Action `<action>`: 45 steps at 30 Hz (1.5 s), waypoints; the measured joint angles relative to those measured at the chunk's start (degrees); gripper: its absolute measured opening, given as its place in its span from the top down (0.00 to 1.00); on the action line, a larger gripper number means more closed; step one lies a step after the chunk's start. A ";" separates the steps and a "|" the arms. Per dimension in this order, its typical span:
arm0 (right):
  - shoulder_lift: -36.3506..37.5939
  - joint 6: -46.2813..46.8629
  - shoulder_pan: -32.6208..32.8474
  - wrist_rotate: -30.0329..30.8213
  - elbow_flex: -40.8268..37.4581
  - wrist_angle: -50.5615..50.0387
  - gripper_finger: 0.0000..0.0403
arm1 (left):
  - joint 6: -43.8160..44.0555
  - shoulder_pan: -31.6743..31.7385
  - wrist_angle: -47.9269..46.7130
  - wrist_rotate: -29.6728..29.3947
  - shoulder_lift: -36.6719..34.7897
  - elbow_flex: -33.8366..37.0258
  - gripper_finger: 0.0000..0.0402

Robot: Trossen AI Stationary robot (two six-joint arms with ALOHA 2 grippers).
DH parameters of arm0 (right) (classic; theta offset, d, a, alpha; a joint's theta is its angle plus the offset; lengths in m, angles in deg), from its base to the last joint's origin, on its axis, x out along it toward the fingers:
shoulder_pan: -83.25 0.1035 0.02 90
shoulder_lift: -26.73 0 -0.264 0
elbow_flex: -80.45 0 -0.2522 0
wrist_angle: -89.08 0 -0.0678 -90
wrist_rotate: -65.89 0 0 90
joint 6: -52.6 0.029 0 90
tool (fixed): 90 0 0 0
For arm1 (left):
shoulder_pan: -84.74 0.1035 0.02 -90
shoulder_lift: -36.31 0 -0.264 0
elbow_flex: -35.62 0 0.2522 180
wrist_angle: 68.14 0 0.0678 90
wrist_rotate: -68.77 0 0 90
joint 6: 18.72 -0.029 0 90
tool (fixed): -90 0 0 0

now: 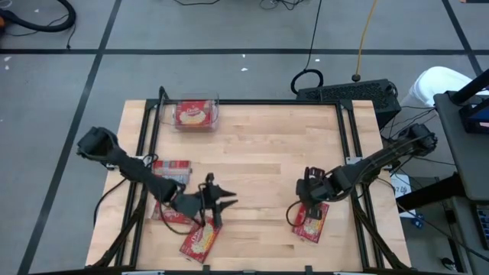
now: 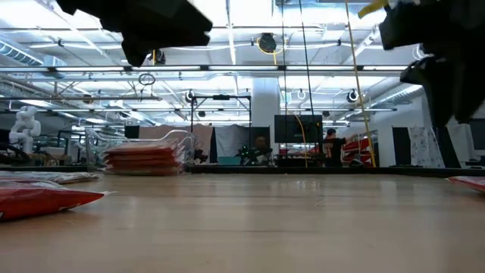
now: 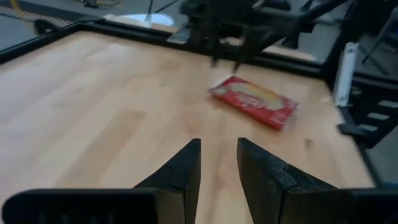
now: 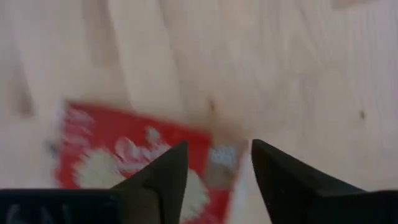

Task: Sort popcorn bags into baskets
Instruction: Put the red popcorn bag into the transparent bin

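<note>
**Q:** Popcorn bags, item one: where do they stand on your screens?

**Me:** Popcorn bags (image 1: 195,114) of the first lot lie stacked inside the clear plastic bin (image 1: 217,108) at the table's far edge, left of centre. In the low view I see that stack (image 2: 145,159) as red packets piled between see-through walls. A second lot (image 1: 171,169) lies by the left edge of the wooden table (image 1: 260,153), partly under my left arm. One single packet (image 1: 200,241) rests tilted near the front edge, just beside the left gripper. One more packet (image 1: 315,222) lies toward the front right, directly under the right gripper.

**Q:** Item two, the left gripper?

**Me:** Left gripper (image 1: 228,202) hangs over bare wood, pointing toward the table's middle. In its wrist view I see its fingers (image 3: 183,174) parted by a narrow gap with nothing between them. Beyond them I see the right-hand packet (image 3: 254,101) and the other arm above it.

**Q:** Item three, the right gripper?

**Me:** Right gripper (image 1: 299,215) points down at the packet's far-left end. In its wrist view the fingers (image 4: 163,177) stand apart above the red wrapper (image 4: 130,158), one over the packet's corner, the other over wood. I see nothing clamped; whether the tips touch the packet I cannot tell.

**Q:** Anything else?

**Me:** A black box sits on the floor past the table's far right corner.
</note>
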 joint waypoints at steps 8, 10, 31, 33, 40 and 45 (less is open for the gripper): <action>-0.60 -18.58 -0.13 -3.18 -0.12 -2.65 0.36 | 1.72 -2.25 7.47 -2.51 11.07 -6.08 0.73; -0.61 -24.50 -0.13 -3.23 -0.12 -2.51 0.32 | 1.96 -2.26 7.17 -2.68 13.56 -8.46 0.73; -1.85 -42.28 -6.59 -16.19 -16.39 24.49 0.41 | -4.61 -1.06 5.77 -2.24 25.64 -23.47 0.73; -3.27 -42.71 -7.36 -19.33 -17.31 25.27 0.42 | -4.92 -0.50 5.38 -2.20 25.64 -23.47 0.73; -6.54 -42.90 -8.18 -19.99 -18.92 29.23 0.68 | -6.80 2.08 2.76 -1.52 25.64 -23.49 0.73; -6.64 -42.07 -8.13 -19.61 -18.98 31.80 0.94 | -7.81 4.34 2.49 3.23 25.64 -23.49 0.73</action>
